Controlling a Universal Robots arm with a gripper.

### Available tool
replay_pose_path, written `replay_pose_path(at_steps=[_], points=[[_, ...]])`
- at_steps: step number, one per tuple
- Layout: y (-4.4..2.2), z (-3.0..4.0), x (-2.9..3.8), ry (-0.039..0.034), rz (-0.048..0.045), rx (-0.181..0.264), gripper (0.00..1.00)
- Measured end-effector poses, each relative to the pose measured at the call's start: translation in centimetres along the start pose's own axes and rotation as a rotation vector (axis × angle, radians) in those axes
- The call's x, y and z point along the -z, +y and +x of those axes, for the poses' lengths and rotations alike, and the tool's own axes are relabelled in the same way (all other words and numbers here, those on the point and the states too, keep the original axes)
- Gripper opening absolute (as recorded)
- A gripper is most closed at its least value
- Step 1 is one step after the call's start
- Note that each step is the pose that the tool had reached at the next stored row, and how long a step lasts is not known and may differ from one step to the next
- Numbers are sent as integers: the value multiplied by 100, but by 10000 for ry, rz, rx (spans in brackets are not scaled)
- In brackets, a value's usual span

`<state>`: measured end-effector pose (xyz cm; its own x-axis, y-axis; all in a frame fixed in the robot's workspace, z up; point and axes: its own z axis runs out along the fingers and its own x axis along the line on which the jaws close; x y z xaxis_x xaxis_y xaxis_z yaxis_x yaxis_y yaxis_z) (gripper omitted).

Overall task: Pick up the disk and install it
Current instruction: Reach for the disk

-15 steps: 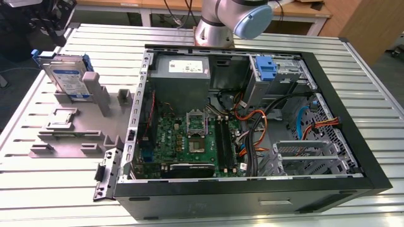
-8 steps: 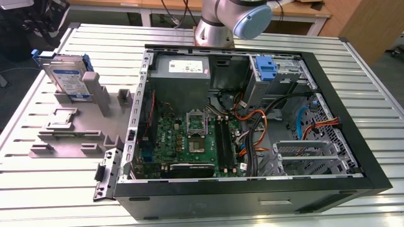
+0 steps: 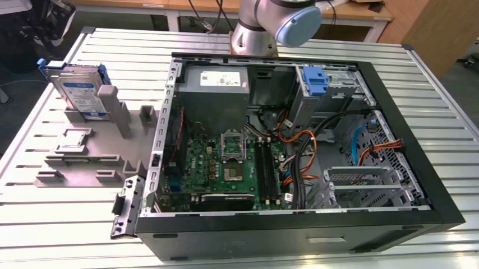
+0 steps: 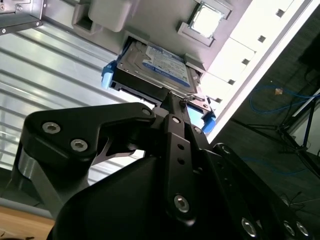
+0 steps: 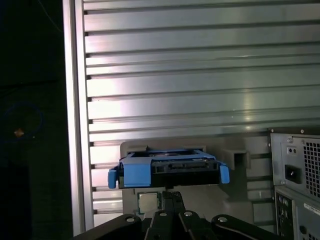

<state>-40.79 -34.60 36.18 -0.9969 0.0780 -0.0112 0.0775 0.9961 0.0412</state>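
The disk [image 3: 78,91] stands on edge in a grey holder [image 3: 96,168] on the slatted metal table [image 3: 45,224], beside the open computer case [image 3: 419,185], on the exterior view's left. In the second wrist view the gripper [image 4: 171,100] points at the disk, its fingers pressed together and empty.

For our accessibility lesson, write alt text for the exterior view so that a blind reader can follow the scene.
An open computer case lies on a slatted metal table, its motherboard and cables exposed. On the exterior view's left, the disk stands on edge in a grey holder, and the robot arm rises behind the case.
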Motion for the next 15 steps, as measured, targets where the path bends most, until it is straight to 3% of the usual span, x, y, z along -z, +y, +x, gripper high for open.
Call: replay_pose_path(at_steps=[7, 15], points=[[12, 100, -50, 29, 6, -1, 10], [60, 145, -106, 36, 11, 25, 10]])
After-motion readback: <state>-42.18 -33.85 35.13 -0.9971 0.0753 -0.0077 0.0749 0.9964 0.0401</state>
